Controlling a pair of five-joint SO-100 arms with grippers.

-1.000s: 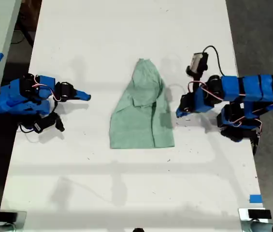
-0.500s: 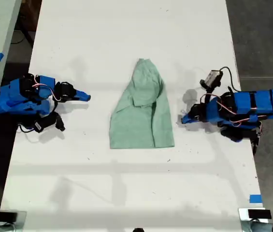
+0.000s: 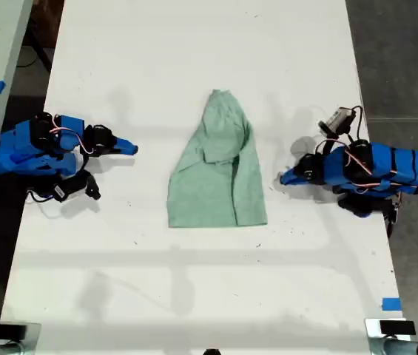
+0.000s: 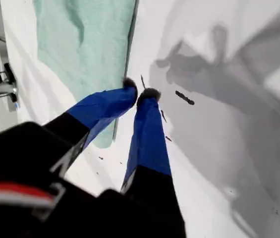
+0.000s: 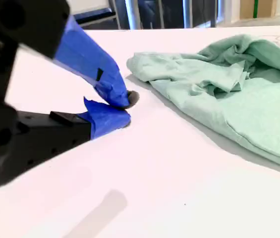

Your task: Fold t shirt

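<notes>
1. The t shirt [image 3: 220, 174] lies flat on the white tabletop [image 3: 194, 52], near the middle of the exterior view and between the two arms. It is pale mint green and partly folded. It comes to a narrow end toward the top of the frame and has a wide, straight hem toward the bottom. One layer is turned over the body, leaving a raised crease down the middle.
2. My first gripper [image 3: 284, 177] is on the exterior view's right, low over the tabletop and pointing at the shirt's right edge. It is just beside the cloth but not on it.
3. In the first wrist view, my first gripper [image 4: 140, 92] has its jaws pressed together at the tips with nothing between them. The t shirt [image 4: 80, 44] lies just past them, its straight edge running close by. A few small dark specks [image 4: 184, 98] mark the tabletop beside the tips.
4. My second gripper [image 3: 131, 148] is on the exterior view's left, also low and pointing toward the shirt. It is farther from the shirt than the first, with a clear strip of bare tabletop between them.
5. In the second wrist view, my second gripper [image 5: 126, 109] has its jaws closed tip to tip and holds nothing. The t shirt [image 5: 239, 94] lies apart from them, wrinkled and layered.
6. A small piece of blue tape [image 3: 390, 304] sits on the tabletop at the lower right of the exterior view.
</notes>
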